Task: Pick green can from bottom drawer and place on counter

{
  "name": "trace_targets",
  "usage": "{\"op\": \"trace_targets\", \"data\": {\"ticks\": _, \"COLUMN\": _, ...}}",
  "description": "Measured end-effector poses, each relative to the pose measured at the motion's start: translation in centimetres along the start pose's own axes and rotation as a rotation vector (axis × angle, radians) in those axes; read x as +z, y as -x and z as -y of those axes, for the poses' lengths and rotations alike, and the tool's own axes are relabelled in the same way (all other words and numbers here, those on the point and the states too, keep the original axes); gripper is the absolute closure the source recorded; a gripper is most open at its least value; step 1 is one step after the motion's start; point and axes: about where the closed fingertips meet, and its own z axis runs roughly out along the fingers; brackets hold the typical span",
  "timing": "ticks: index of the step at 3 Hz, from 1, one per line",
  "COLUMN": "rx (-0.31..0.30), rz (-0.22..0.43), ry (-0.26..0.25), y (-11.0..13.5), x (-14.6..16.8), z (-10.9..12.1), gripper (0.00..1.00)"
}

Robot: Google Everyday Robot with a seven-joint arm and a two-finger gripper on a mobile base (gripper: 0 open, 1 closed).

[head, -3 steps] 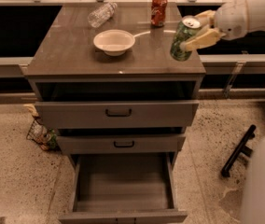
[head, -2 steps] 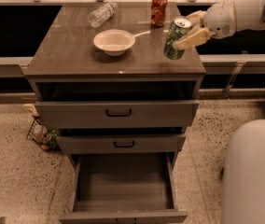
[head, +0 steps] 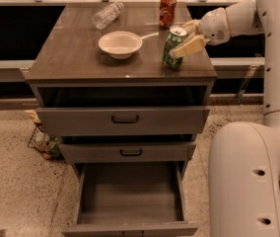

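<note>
Camera view, near to far, all placed against the cabinet (head: 125, 132); the robot's white body (head: 248, 181) fills the near right, in front of the cabinet's right side; bottom drawer (head: 130, 201) at the cabinet's foot is pulled out, plain grey box inside, nothing seen in it; speckled floor (head: 12, 181) left of the cabinet, with a small wire basket (head: 44, 144) of clutter by its lower left corner; above the bottom drawer, middle drawer (head: 131, 152) with black handle, out a little; top drawer (head: 125, 119) with black handle, also out a little, dark gap above it; counter (head: 71, 58) is the cabinet's glossy grey-brown top; white bowl (head: 120, 43) near the middle of the cabinet top; green can (head: 172, 51) on the right part of the cabinet top, close to the front edge, leaning slightly, silver top up; base at the surface, cannot tell if fully set down; gripper (head: 179, 41) reaches in from the cabinet's right, over its right edge, beige fingers (head: 190, 45) opening on both sides of the green can, releasing it; white arm (head: 238, 19) runs off right beyond the cabinet; red can (head: 167, 10) upright at the cabinet top's back right; clear plastic bottle (head: 107, 15) lying on its side at the back, left of the red can.
</note>
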Motion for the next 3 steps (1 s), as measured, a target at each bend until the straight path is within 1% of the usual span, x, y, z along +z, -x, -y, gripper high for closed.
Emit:
{"op": "trace_targets", "data": {"ticks": 1, "rx": 0.015, "rz": -0.012, "ry": 0.008, "y": -0.54, "x": 0.88, "z": 0.31, "gripper": 0.36}}
{"op": "trace_targets", "data": {"ticks": 2, "rx": 0.021, "rz": -0.018, "ry": 0.001, "y": -0.63, "x": 0.93, "z": 0.55, "gripper": 0.13}}
{"op": "trace_targets", "data": {"ticks": 3, "rx": 0.028, "rz": -0.017, "ry": 0.001, "y": -0.56, "x": 0.78, "z": 0.52, "gripper": 0.00}}
